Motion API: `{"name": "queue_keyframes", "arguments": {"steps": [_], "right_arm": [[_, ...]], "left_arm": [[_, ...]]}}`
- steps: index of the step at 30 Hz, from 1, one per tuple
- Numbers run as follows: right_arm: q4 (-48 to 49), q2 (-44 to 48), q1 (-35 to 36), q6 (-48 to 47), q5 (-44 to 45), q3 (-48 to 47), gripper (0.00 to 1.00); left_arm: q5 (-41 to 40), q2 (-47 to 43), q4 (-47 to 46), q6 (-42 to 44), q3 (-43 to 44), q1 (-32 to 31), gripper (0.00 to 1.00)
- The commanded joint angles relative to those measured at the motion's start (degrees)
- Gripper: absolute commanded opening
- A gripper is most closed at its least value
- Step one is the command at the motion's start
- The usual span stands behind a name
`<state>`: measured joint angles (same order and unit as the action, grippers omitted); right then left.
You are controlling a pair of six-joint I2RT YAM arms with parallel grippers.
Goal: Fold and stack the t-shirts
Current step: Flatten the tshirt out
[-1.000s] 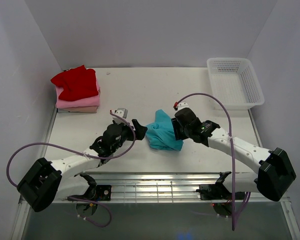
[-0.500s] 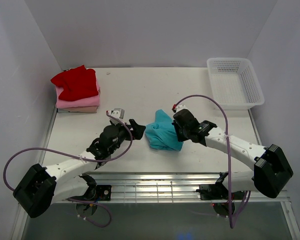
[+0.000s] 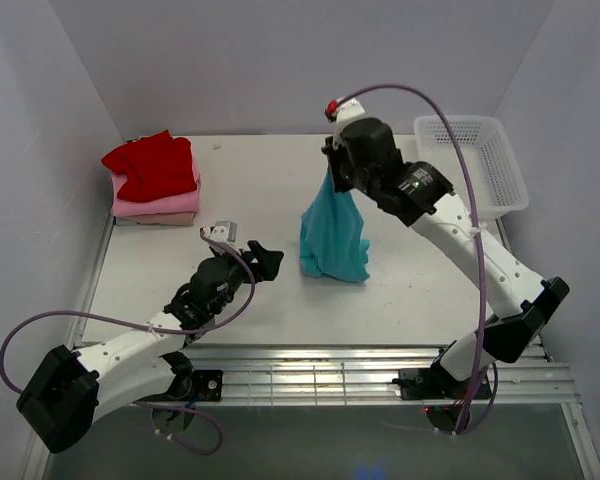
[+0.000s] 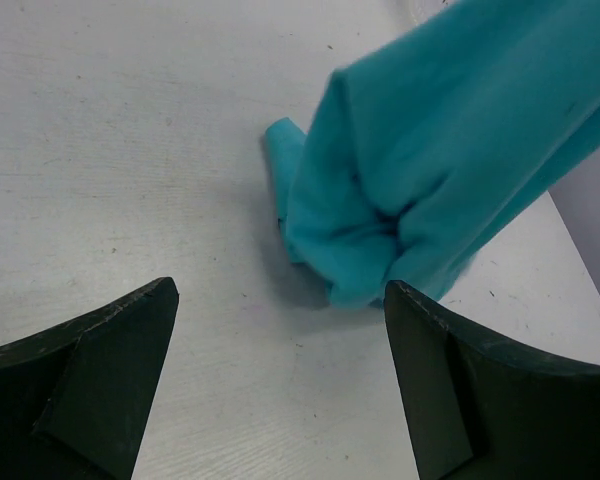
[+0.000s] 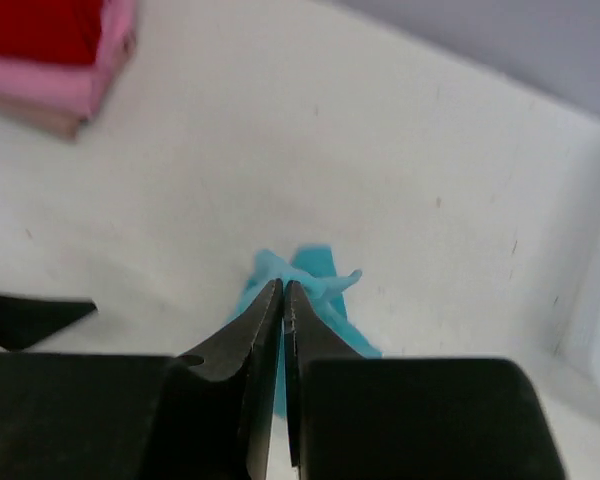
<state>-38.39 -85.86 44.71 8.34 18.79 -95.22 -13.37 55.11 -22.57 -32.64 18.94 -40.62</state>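
Clearly limp, light, soft. Hangs as teal t-shirt (image 3: 332,238) from right gripper (image 5: 283,288), clamped tight on top edge. Gapes empty at left gripper (image 3: 268,260). Probably best: grab lower hem corner.

Teal t-shirt (image 3: 332,235): soft matt cloth. Table (image 3: 270,185): white, matt, faintly grained. Basket (image 3: 460,123): smooth white plastic mesh.

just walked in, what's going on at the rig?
The right tool is shut on the top of the teal shirt and holds it up, so it hangs in a drape with its lower end bunched on the table. The left tool is open, low beside that lower end, not touching it. Red, pink and beige shirts sit folded in a stack at the far left corner.
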Motion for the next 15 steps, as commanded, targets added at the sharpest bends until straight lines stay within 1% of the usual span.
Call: {"name": "queue_keyframes", "arguments": {"steps": [1, 3, 5, 7, 8, 9, 10, 12, 13, 15], "right_arm": [[-3.97, -3.76, 0.03, -7.19, 3.54, -17.68, 0.09], [-5.46, -5.62, -0.23, -9.12, 3.10, -25.50, 0.10], [-6.08, -6.25, -0.32, -10.27, 2.84, -26.68, 0.10], [-6.08, -5.11, -0.32, -9.75, 2.40, -22.23, 0.11], [-5.82, -2.67, -0.32, -9.22, 1.87, -19.50, 0.11], [-4.43, -1.07, -0.32, -7.74, 1.52, -12.17, 0.10], [-3.37, 3.03, -0.32, -6.77, 1.26, -7.83, 0.11], [-1.78, 7.62, -0.32, -5.10, 1.69, 0.52, 0.11], [-2.04, 11.91, -0.32, -2.74, 2.56, 7.35, 0.11], [-3.70, 16.06, -0.24, 0.00, 5.81, 12.75, 0.11]], "left_arm": [[-2.28, -3.08, 1.56, -1.54, -1.01, -0.16, 0.94], [-2.89, -4.65, 2.43, -1.81, -1.27, -0.16, 0.94], [-3.33, -5.71, 2.88, -2.07, -1.80, -0.07, 0.94], [-4.21, -7.38, 3.76, -2.07, -2.15, -0.16, 0.94], [-4.47, -7.91, 4.02, -2.16, -2.59, -0.16, 0.94], [-5.09, -8.35, 4.28, -2.16, -2.77, -0.16, 0.94], [-5.44, -9.22, 4.55, -2.16, -2.94, -0.16, 0.95], [-5.79, -9.93, 5.16, -2.07, -3.38, -0.16, 0.95], [-6.06, -10.46, 5.34, -1.99, -3.38, -0.16, 0.95], [-6.41, -10.64, 5.52, -1.81, -3.56, -0.16, 0.95]]}}
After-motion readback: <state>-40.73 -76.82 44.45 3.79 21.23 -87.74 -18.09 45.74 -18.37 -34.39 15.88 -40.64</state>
